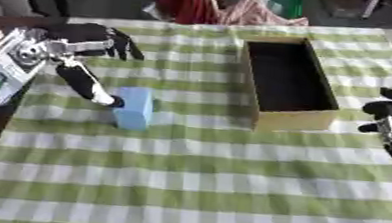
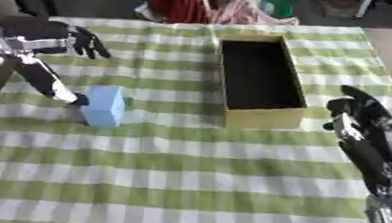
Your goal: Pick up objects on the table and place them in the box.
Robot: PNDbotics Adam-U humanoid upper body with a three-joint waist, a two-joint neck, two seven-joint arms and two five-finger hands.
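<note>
Blue block left of the box, likely light and stiff.
My left robot hand hovers above it, fingers spread; I'd grip its long faces.

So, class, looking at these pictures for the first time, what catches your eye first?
The light blue block stands out on the green-checked tablecloth, left of centre, with the left hand reaching down so a finger hovers above its left edge. To its right stands the open cardboard box, dark inside, and the right hand waits beside it.
</note>
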